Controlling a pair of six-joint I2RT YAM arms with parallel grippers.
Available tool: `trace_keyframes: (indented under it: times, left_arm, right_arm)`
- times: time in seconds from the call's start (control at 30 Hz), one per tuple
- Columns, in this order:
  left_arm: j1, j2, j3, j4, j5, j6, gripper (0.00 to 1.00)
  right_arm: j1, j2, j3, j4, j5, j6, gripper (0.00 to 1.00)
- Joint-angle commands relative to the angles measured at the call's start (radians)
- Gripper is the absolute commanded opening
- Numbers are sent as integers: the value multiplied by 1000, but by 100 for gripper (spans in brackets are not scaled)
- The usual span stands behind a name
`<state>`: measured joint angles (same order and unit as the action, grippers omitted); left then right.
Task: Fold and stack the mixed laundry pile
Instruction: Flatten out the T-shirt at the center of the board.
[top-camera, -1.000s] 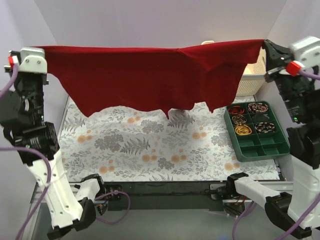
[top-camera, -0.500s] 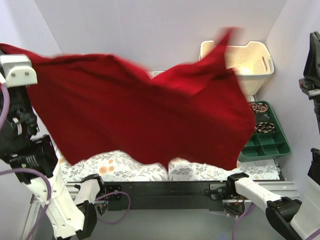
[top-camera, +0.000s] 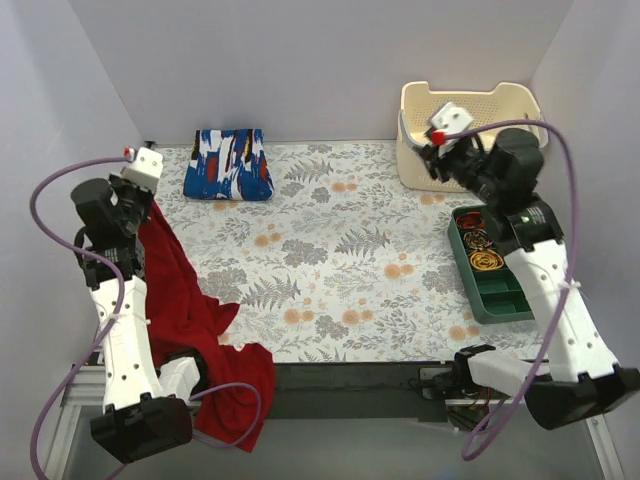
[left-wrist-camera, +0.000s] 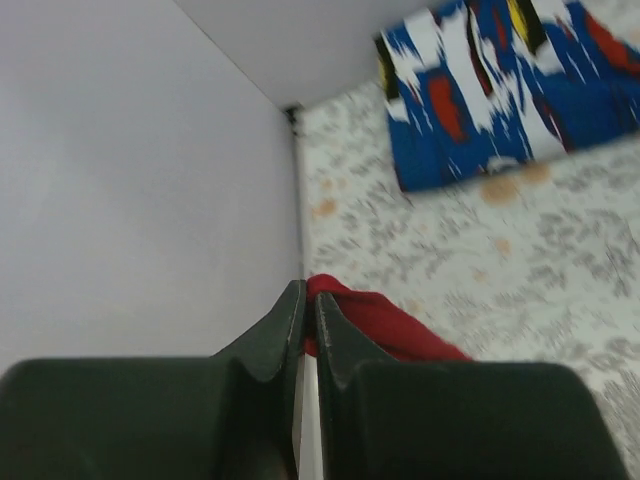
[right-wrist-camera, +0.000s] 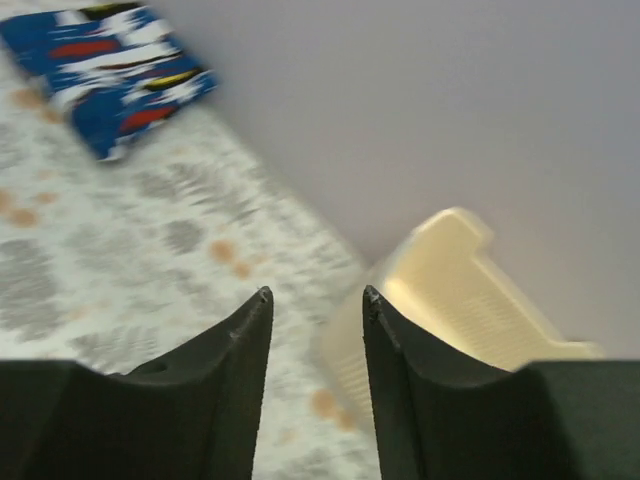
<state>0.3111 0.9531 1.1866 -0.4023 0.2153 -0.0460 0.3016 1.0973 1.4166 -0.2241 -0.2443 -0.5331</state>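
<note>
Two claws: left gripper (left-wrist-camera: 308, 305) clamped tight on the red garment (top-camera: 180, 290), right gripper (right-wrist-camera: 316, 305) parted, holding nothing. Left arm (top-camera: 120, 320) hides part of the garment.

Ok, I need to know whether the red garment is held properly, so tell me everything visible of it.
The red garment is plain deep red soft cloth, unfolded and crumpled. One edge is pinched in the shut left claw near the table's left side; from there it drapes down beside the left arm, lies bunched on the flowered tablecloth and spills over the near edge. The right claw is open and apart from it.
</note>
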Motion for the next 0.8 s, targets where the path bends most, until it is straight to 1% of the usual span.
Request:
trace_keyframes:
  times: [0.0, 0.03, 0.1, 0.13, 0.17, 0.2, 0.23, 0.27, 0.33, 0.37, 0.4, 0.43, 0.5, 0.53, 0.57, 0.63, 0.77]
  left_arm:
    - [2, -68, -169, 13, 50, 18, 0]
    - [2, -66, -185, 13, 32, 8, 0]
    - [2, -62, -214, 26, 9, -9, 0]
    - [3, -59, -219, 31, -8, -29, 0]
    - [3, -59, -223, 46, -11, -46, 0]
    - [2, -57, -226, 49, -13, -54, 0]
    - [2, -51, -226, 52, -14, -77, 0]
    - [3, -48, -223, 59, -27, -93, 0]
    - [5, -39, -216, 57, -36, -121, 0]
    - [3, -36, -211, 56, -42, -142, 0]
    - [5, -37, -206, 56, -42, -152, 0]
    - [5, -39, -206, 57, -42, -158, 0]
    - [3, -48, -206, 62, -44, -172, 0]
    - [5, -48, -205, 60, -44, -173, 0]
    - [3, -47, -200, 59, -44, -176, 0]
    - [5, -42, -197, 59, -47, -180, 0]
    - [6, -42, -197, 60, -40, -181, 0]
  right_arm:
    - [57, 62, -112, -95, -292, 203, 54]
    - [136, 87, -123, -122, -288, 214, 56]
    - [217, 177, -145, -138, -294, 254, 59]
    - [278, 203, -163, -106, -306, 277, 62]
    - [309, 243, -179, -75, -311, 324, 68]
    - [341, 265, -192, -52, -312, 338, 71]
    - [408, 292, -191, -32, -312, 346, 73]
    - [438, 356, -183, -24, -316, 355, 75]
    - [511, 424, -153, 12, -352, 418, 75]
    - [534, 490, -143, 32, -354, 430, 76]
    - [557, 519, -140, 60, -342, 442, 77]
    - [597, 548, -139, 128, -343, 443, 77]
    - [625, 646, -117, 190, -337, 458, 77]
    - [646, 682, -102, 250, -345, 500, 77]
    - [656, 747, -72, 270, -346, 521, 77]
    - [683, 803, -51, 351, -346, 585, 77]
    - [728, 926, 8, 402, -319, 585, 78]
